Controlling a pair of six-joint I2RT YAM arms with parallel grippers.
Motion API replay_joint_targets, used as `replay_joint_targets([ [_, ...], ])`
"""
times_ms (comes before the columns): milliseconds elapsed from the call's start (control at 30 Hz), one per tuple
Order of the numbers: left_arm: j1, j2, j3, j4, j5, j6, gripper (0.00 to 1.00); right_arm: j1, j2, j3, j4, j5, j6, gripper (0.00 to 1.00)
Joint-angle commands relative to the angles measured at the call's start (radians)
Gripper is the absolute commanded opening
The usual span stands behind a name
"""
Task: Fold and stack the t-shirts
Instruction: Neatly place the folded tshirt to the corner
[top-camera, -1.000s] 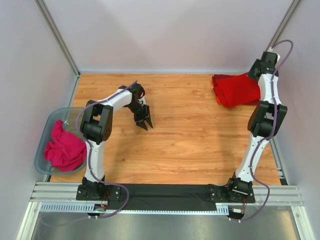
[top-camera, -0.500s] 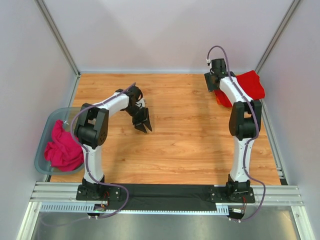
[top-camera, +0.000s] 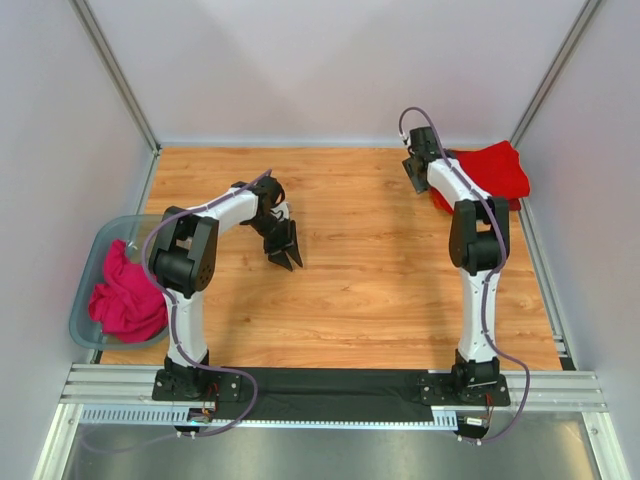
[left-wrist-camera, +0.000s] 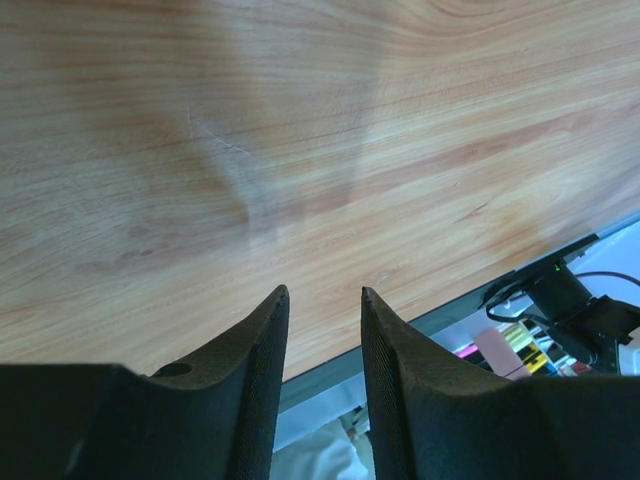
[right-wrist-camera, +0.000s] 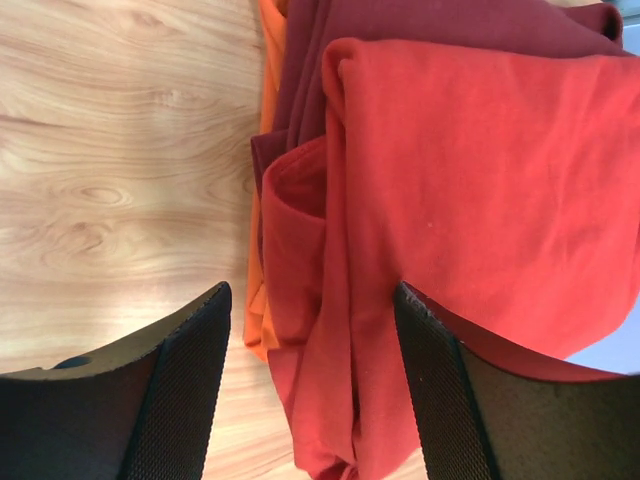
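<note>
A folded stack of t-shirts (top-camera: 492, 170) lies at the table's back right. In the right wrist view a bright red shirt (right-wrist-camera: 480, 180) is on top, over a darker maroon one (right-wrist-camera: 420, 20), with an orange edge (right-wrist-camera: 262, 230) at the bottom. My right gripper (top-camera: 414, 180) hovers at the stack's left edge; its jaws (right-wrist-camera: 310, 292) stand wide open above the red cloth and hold nothing. Left of centre, over bare wood, my left gripper (top-camera: 286, 250) is open and empty, as the left wrist view (left-wrist-camera: 322, 292) also shows. Another crumpled magenta-red shirt (top-camera: 125, 295) sits in the bin.
A clear plastic bin (top-camera: 90, 260) stands at the table's left edge. Metal frame posts (top-camera: 120, 85) and white walls close in the back and sides. The wooden tabletop (top-camera: 370, 260) lies between the two arms.
My right arm has swung left from the far right corner across the stack, and its jaws have widened. The left gripper has barely shifted.
</note>
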Motion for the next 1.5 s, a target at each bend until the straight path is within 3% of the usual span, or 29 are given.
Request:
replay_joint_targets([
  [0,0.004,-0.044,0.010,-0.001,0.006,0.020,0.42,0.005,0.031,0.064,0.036,0.060,-0.032,0.66],
  [100,0.004,-0.044,0.002,-0.001,-0.002,0.019,0.41,0.005,0.054,0.087,0.052,0.088,-0.034,0.60],
  [167,0.004,-0.044,-0.002,-0.001,-0.003,0.014,0.41,0.006,0.068,0.113,0.061,0.105,-0.026,0.46],
  [433,0.004,-0.038,0.007,0.007,0.000,-0.006,0.40,-0.003,0.076,0.149,0.093,0.129,0.002,0.23],
  [633,0.004,-0.032,0.015,0.013,0.004,-0.024,0.39,-0.014,0.083,0.172,0.081,0.122,0.037,0.00],
  [1067,0.003,-0.038,0.012,0.022,0.001,-0.047,0.37,-0.021,0.145,0.305,0.047,0.230,0.150,0.00],
  [1467,0.000,-0.032,0.030,0.030,0.003,-0.067,0.37,-0.047,0.080,0.299,0.070,0.320,0.206,0.00],
])
